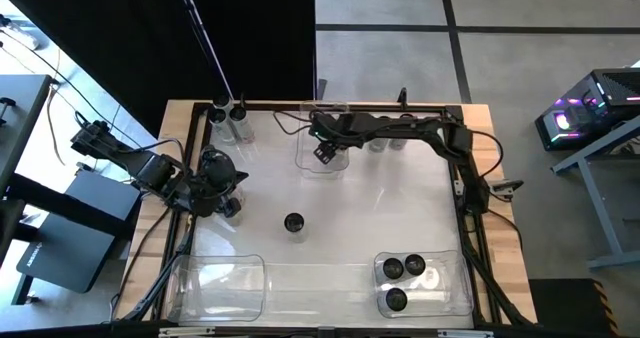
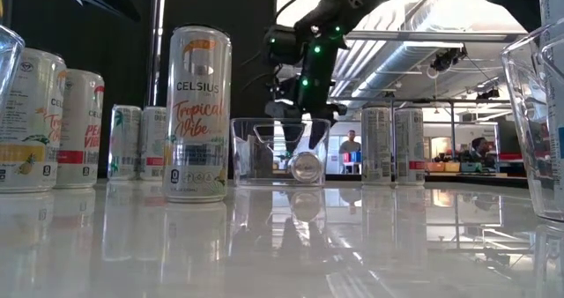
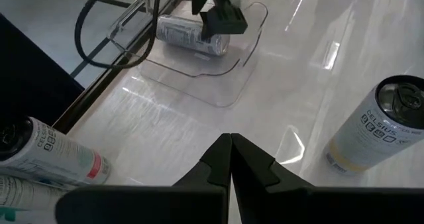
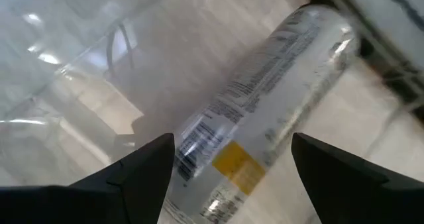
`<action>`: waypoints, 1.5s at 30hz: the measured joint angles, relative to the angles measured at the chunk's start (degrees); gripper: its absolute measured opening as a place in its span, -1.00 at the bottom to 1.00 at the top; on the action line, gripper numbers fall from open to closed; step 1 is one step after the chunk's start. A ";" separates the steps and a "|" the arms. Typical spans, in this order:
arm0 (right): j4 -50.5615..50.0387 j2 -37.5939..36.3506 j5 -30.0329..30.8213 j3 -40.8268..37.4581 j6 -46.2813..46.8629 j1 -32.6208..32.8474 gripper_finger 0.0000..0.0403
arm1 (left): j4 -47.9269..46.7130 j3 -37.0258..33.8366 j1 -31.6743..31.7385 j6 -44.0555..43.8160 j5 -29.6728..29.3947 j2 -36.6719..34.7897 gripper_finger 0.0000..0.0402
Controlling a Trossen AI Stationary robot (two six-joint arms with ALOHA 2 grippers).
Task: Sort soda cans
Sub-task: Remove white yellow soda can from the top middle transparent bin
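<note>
One silver can [image 4: 265, 111] lies on its side in a clear bin [image 1: 308, 161] at the table's far edge, also seen as the can [image 2: 306, 167] in the low view. My right gripper [image 4: 233, 144] hangs open just above it, a finger on either side, touching nothing; it also shows as the right gripper [image 1: 325, 153] from above. One can [image 1: 293, 223] stands upright mid-table. My left gripper [image 3: 230, 151] is shut and empty over the table's left side, near two standing cans [image 1: 232, 207].
A clear bin [image 1: 462, 283] at the near right holds three upright cans [image 1: 405, 269]. Another clear bin [image 1: 220, 283] sits at the near left. More cans stand at the far left corner [image 1: 230, 118] and along the far edge [image 1: 385, 140]. Cables run along the table's sides.
</note>
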 joint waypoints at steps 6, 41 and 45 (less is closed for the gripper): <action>3.04 0.74 -7.30 0.54 -0.91 -0.29 0.48 | -0.01 0.00 0.00 0.01 0.01 0.00 -1.00; 7.81 10.47 -10.63 6.79 10.83 -5.85 0.48 | -0.04 0.01 0.02 0.04 -0.33 0.00 -1.00; 5.04 10.49 -11.17 6.82 11.85 -6.02 0.48 | -0.03 0.00 0.02 0.07 -0.35 0.00 -1.00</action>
